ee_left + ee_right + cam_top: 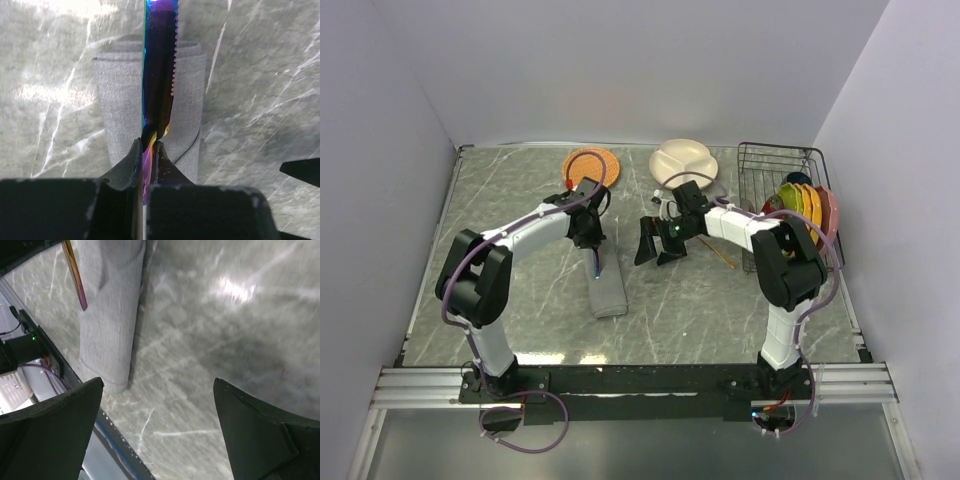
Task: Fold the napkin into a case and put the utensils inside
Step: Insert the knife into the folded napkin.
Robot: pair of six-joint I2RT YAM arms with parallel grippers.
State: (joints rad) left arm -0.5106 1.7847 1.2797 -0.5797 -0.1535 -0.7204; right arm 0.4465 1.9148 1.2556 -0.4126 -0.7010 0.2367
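The grey napkin is folded into a narrow case [608, 295] lying on the table left of centre. My left gripper [588, 235] is shut on the iridescent purple knife [596, 264] by its handle, holding it just above the case's far end with the blade pointing along the case. In the left wrist view the knife [159, 75] hangs over the case [117, 100], held in my left gripper [149, 150]. My right gripper [655, 245] is open and empty to the right of the case [110, 315]. The gold spoon [723, 257] lies on the table further right.
A round orange woven mat [591, 167] and a cream plate [685, 160] sit at the back. A wire rack [775, 165] with coloured plates [808, 205] stands at the back right. The table's front rail [100, 440] runs close to the case's near end.
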